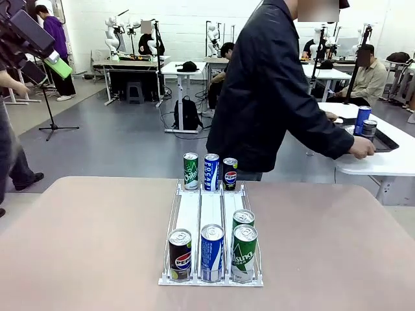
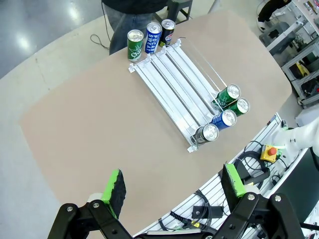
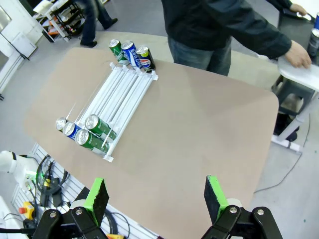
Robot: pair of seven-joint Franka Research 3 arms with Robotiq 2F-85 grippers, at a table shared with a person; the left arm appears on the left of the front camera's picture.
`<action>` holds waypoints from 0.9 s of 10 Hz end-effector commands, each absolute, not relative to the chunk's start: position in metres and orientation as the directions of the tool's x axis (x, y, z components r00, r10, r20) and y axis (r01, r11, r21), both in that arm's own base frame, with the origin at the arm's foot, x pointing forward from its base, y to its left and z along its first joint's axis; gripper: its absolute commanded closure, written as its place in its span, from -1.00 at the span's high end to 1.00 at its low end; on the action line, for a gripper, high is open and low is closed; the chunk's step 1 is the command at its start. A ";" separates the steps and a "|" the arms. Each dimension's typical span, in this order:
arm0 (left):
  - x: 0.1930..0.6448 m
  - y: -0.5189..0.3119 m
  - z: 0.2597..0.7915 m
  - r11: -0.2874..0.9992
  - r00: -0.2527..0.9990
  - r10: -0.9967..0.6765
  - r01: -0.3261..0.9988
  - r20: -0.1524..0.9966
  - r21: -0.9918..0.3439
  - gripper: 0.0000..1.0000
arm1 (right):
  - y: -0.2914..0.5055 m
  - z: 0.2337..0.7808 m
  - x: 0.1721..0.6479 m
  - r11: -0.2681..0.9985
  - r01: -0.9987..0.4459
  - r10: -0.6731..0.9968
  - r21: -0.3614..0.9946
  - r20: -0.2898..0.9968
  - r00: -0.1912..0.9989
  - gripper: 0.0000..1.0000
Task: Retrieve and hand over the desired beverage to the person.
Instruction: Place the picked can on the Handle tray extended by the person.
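1. Both arms are parked way up high over the tan rounded table (image 1: 84,246). The left pincer (image 2: 172,191) has its green pads spread wide apart with nothing between them, and the right pincer (image 3: 152,199) is the same: wide apart, empty.

2. The drinks sit in a white three-lane wire can rack (image 1: 211,214) in the middle of the table. At the robot's end there's a black Pepsi can (image 1: 180,254), a blue-and-white Pocari Sweat can (image 1: 212,252) and two green cans (image 1: 244,251), one right behind the other in the right lane. Three more cans (image 1: 211,172) stand at the far end, just in front of the person in the dark jacket (image 1: 272,91).

3. All the cans stand upright, so the long axis is vertical and it'd be a side-on grab, I reckon.

4. The rack lies pretty much dead centre between the arms, below and ahead of both pincers. The green cans lean toward the right arm's side, the Pepsi toward the left.

5. The person is turned sideways, hand (image 1: 362,148) over on the white side table (image 1: 389,162), so I honestly can't tell which drink they want.
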State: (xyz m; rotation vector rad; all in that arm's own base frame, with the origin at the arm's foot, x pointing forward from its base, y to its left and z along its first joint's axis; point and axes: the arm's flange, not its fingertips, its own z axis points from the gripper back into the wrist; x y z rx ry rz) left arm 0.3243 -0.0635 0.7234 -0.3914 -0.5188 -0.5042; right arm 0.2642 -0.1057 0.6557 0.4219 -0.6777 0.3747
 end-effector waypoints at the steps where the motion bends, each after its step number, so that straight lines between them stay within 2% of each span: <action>1: 0.324 -0.063 0.724 0.807 0.759 -0.350 0.542 0.549 -0.235 1.00 | -0.105 0.655 0.265 0.832 -0.485 0.196 0.267 0.677 0.709 1.00; 9: 0.324 -0.063 0.724 0.807 0.759 -0.350 0.542 0.549 -0.235 1.00 | -0.105 0.655 0.265 0.832 -0.485 0.196 0.267 0.677 0.709 1.00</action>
